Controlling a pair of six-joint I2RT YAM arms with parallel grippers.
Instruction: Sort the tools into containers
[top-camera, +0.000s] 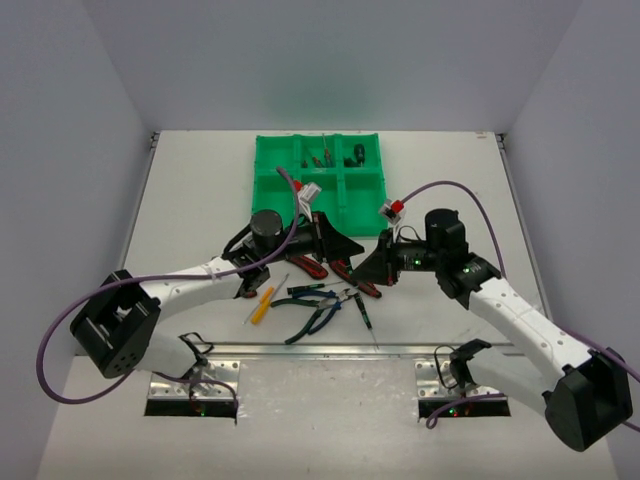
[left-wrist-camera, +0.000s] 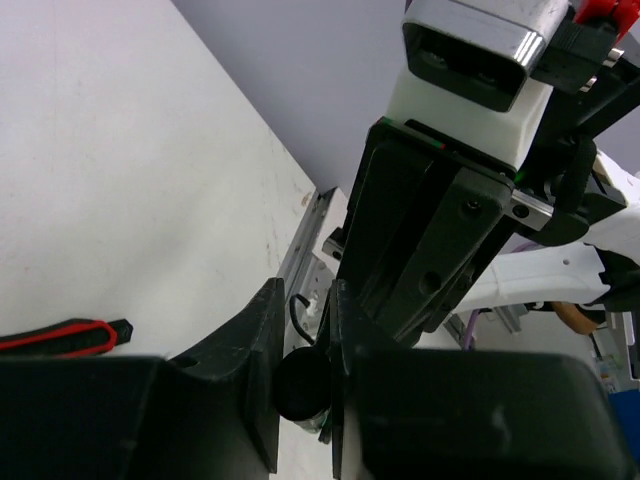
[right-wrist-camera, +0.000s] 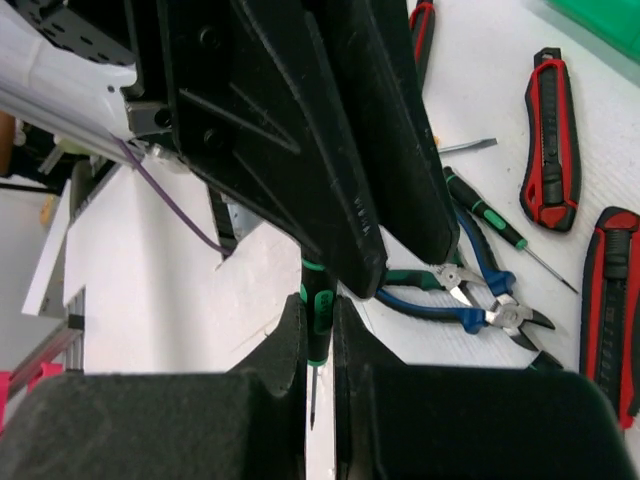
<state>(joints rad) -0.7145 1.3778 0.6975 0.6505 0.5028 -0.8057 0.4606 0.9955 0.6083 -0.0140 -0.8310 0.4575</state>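
A green-black precision screwdriver (right-wrist-camera: 316, 325) is held above the table between both grippers. My right gripper (right-wrist-camera: 318, 310) is shut on its lower handle, tip pointing toward the camera. My left gripper (left-wrist-camera: 305, 300) is shut on its round black cap (left-wrist-camera: 303, 385). In the top view the left gripper (top-camera: 345, 245) and right gripper (top-camera: 372, 265) meet tip to tip just in front of the green tray (top-camera: 268, 185). Loose tools lie below them: red-black knives (right-wrist-camera: 555, 140), blue pliers (right-wrist-camera: 470, 300), a yellow screwdriver (top-camera: 261, 305) and another green-black screwdriver (right-wrist-camera: 490, 215).
The tray's far middle compartment (top-camera: 322, 155) and far right compartment (top-camera: 360, 153) hold small tools. A second red-black knife (right-wrist-camera: 612, 300) lies at the right edge of the right wrist view. One knife (left-wrist-camera: 60, 340) shows in the left wrist view. A metal rail (top-camera: 330, 350) runs along the near edge.
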